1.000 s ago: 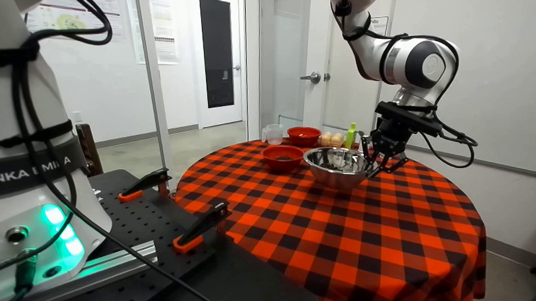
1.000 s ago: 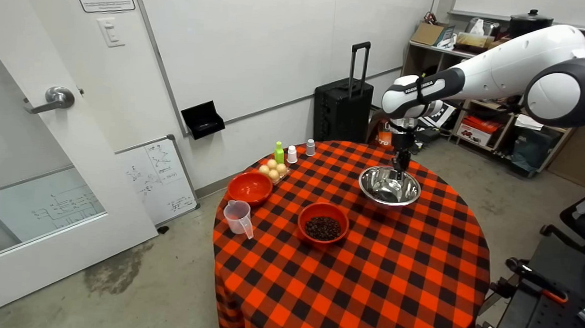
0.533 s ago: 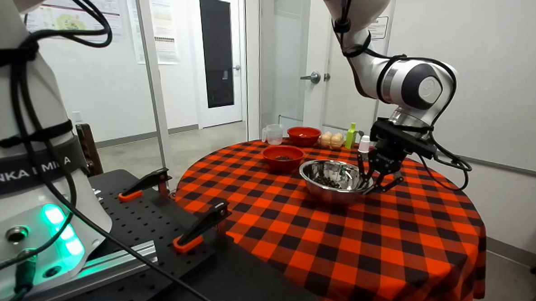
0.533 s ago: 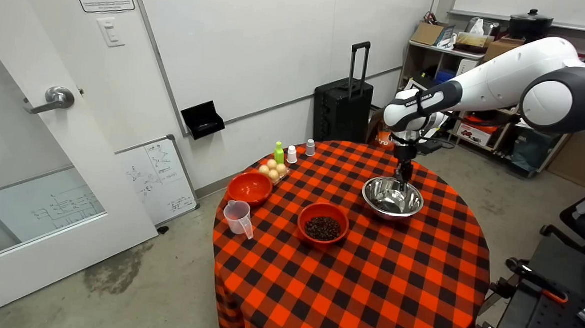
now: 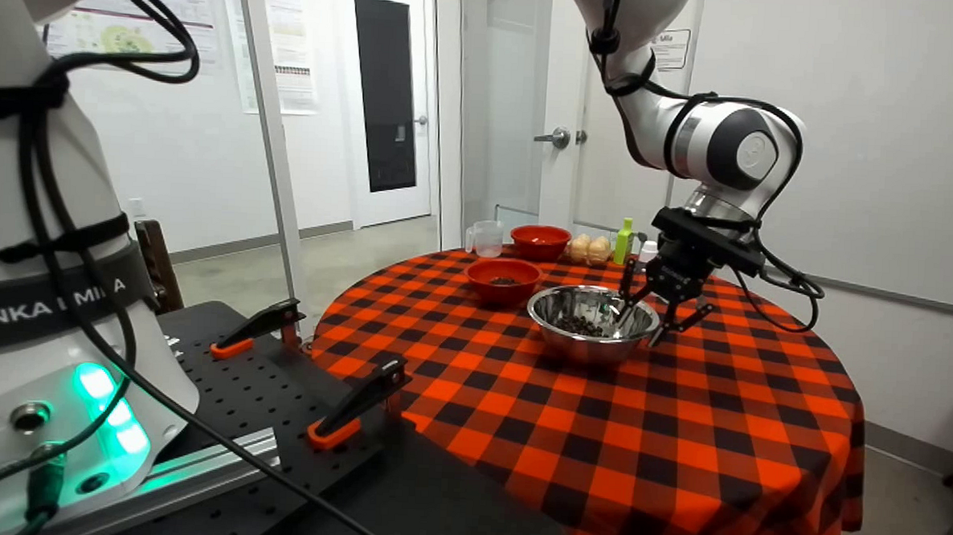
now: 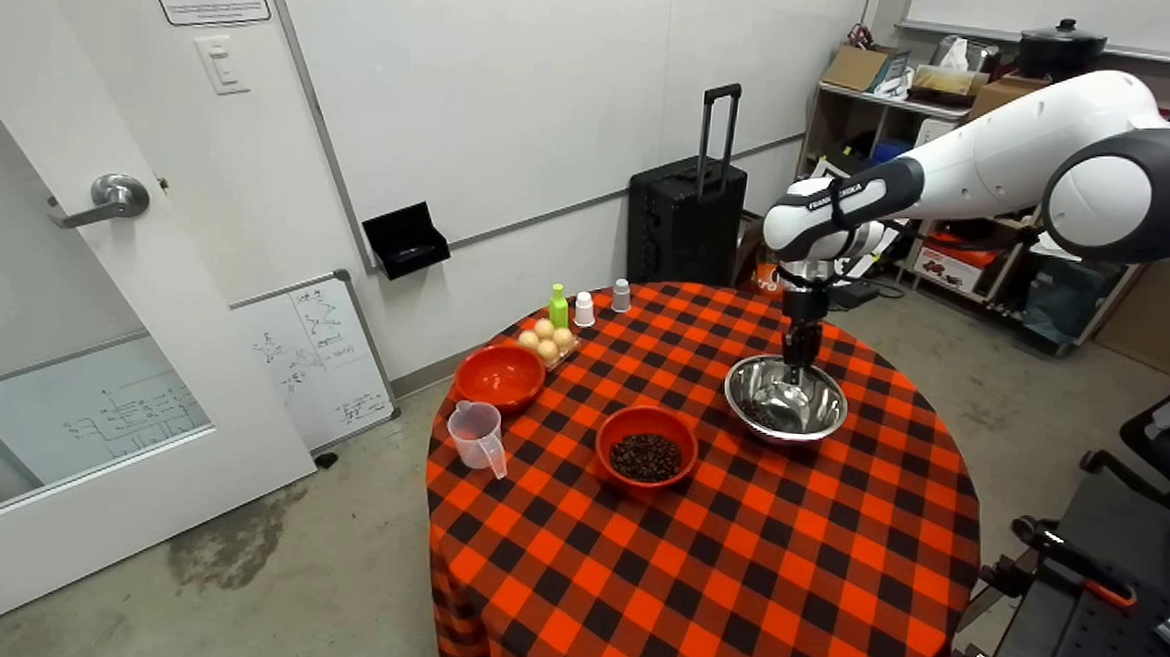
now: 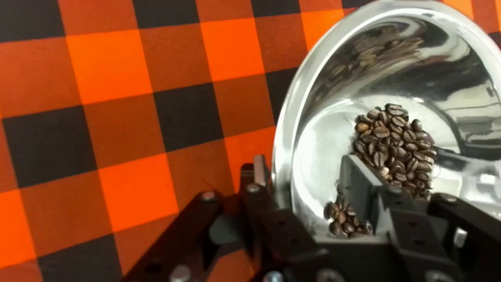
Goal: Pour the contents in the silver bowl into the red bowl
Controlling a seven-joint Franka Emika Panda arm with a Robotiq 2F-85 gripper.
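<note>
The silver bowl [image 5: 576, 350] stands upright on the checked tablecloth, also seen in an exterior view [image 6: 823, 403]. In the wrist view the silver bowl [image 7: 415, 78] holds a pile of dark coffee beans [image 7: 395, 149]; a smaller heap lies near its wall. The red bowl [image 6: 647, 419], also seen in an exterior view [image 5: 501, 296], stands beside it with coffee beans [image 6: 646, 458] in it. My gripper [image 7: 303, 168] is open and straddles the silver bowl's rim, one finger inside and one outside. It shows in both exterior views [image 5: 639, 329] [image 6: 793, 373].
A further red bowl [image 6: 499, 378] stands near the table edge beside a clear measuring cup [image 6: 476, 435]. A pack of eggs [image 6: 547, 342], a green bottle [image 6: 558, 307], a white cup [image 6: 584, 310] and a grey cup [image 6: 621, 296] stand along the same edge.
The silver bowl has come down from above the table onto the cloth. My gripper has then opened, its fingers now spread either side of the rim. The red bowl has not moved.
</note>
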